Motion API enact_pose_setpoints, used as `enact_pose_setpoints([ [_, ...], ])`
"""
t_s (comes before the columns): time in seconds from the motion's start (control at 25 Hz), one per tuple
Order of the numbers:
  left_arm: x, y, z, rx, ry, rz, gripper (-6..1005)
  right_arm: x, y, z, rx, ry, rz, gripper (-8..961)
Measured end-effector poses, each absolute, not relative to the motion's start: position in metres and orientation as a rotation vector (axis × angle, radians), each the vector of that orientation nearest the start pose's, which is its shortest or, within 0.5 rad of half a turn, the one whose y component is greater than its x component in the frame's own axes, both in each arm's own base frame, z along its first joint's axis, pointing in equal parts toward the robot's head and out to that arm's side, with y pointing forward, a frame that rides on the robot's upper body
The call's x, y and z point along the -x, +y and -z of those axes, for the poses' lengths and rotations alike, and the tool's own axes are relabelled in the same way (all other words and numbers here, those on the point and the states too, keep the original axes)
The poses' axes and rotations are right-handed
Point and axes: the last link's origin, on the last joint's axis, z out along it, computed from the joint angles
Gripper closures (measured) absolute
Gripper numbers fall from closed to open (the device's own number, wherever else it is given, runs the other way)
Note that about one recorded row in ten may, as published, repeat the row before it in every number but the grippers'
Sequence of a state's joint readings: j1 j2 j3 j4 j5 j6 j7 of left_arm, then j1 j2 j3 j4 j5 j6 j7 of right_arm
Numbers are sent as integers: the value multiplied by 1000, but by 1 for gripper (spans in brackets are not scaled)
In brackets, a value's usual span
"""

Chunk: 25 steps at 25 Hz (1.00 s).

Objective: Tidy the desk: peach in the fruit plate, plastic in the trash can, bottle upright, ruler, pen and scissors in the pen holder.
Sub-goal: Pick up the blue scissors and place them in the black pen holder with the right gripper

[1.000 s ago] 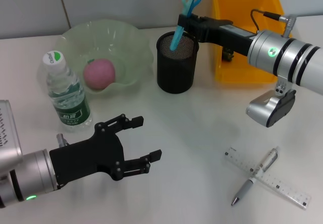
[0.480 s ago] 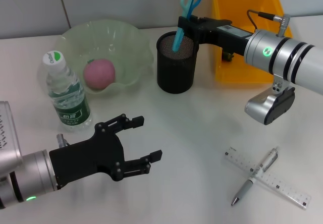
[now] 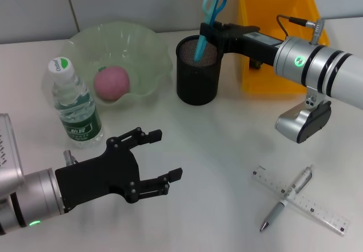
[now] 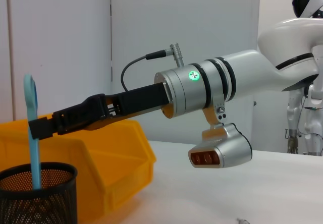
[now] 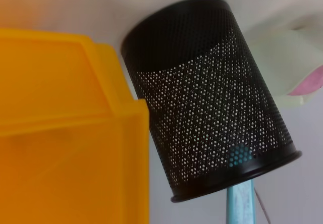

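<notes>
While the right arm reached level across the back of the desk from the right, its right gripper [image 3: 205, 32] sat above the rim of the black mesh pen holder [image 3: 198, 70], fingers closed on the blue scissors [image 3: 207, 15], which stood nearly upright with the handles on top and the blades down inside the holder. In the left wrist view the same gripper [image 4: 40, 128] pinched the scissors [image 4: 33, 133] just above the mesh cup [image 4: 38, 193]. Beside the holder, to its right, stood the yellow trash bin [image 3: 276, 33]. At the near left, the left gripper [image 3: 159, 155] hung low over the white desk [image 3: 215, 150], forearm level and pointing right, its black fingers spread apart and holding nothing. The water bottle [image 3: 74, 101] stood upright just behind that arm, and the pink peach [image 3: 112, 83] lay in the pale green fruit plate [image 3: 144, 42]. Near the front right, the pen [image 3: 286, 198] lay crossed over the clear ruler [image 3: 317, 209].
</notes>
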<state>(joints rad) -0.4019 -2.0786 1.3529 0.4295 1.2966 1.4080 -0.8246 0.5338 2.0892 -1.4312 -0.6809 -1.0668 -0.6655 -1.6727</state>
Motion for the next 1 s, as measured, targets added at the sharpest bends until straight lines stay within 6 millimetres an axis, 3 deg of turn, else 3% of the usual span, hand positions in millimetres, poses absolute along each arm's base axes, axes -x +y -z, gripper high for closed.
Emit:
enact_pose_setpoints([
  [0.6, 254, 280, 70, 2693, -217, 900, 149, -213, 415, 37, 980, -2107, 847, 728],
  [1.0, 254, 280, 70, 2692, -207, 901, 150, -213, 412, 43, 1009, -2094, 852, 658],
])
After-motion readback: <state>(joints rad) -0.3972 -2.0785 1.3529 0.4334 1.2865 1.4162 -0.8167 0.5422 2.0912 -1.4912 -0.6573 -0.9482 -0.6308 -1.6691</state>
